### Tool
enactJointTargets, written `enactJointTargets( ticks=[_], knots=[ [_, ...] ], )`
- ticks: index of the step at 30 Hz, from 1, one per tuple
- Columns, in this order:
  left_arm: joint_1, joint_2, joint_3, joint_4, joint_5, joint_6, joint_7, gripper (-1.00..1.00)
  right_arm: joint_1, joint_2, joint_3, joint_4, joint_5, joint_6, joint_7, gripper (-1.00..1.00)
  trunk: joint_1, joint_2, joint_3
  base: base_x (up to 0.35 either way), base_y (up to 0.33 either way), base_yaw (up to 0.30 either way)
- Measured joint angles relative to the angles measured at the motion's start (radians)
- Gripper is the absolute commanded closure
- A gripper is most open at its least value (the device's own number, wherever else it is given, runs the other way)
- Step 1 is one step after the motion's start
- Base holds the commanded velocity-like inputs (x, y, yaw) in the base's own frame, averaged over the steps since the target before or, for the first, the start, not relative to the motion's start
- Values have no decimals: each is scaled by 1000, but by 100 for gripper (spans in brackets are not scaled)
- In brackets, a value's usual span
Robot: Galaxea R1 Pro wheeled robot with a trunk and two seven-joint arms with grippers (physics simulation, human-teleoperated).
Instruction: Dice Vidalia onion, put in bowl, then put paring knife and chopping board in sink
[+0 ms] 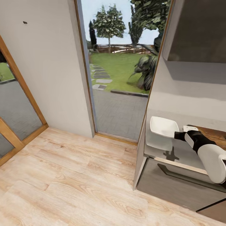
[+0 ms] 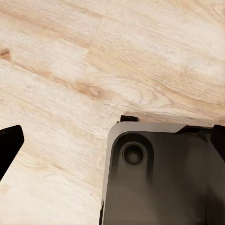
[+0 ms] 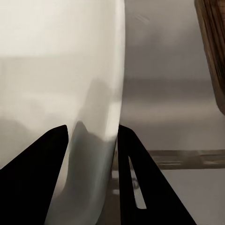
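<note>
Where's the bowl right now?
The bowl is at the right of the head view, tilted up at the end of the countertop, its rim pinched between the right gripper's fingers, with the chopping board just to the right of it.

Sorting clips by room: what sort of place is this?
Likely the end of a home kitchen: a grey countertop over dark cabinets, a white bowl on it, plank flooring, and a glass door onto a garden.

Chopping board (image 1: 216,133) cut by head view's right edge, partly behind right arm (image 1: 207,150); bowl (image 1: 163,128) rim partly hidden by jaws.
</note>
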Motion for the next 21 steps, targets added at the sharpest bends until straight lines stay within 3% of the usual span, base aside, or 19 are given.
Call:
enactJointTargets(
  ticks=[21],
  knots=[
    [0,0,0,0,0,0,0,-100,0,-3,-2,26,2,-15,0,100,0,0,0,0,0,0]
  ],
)
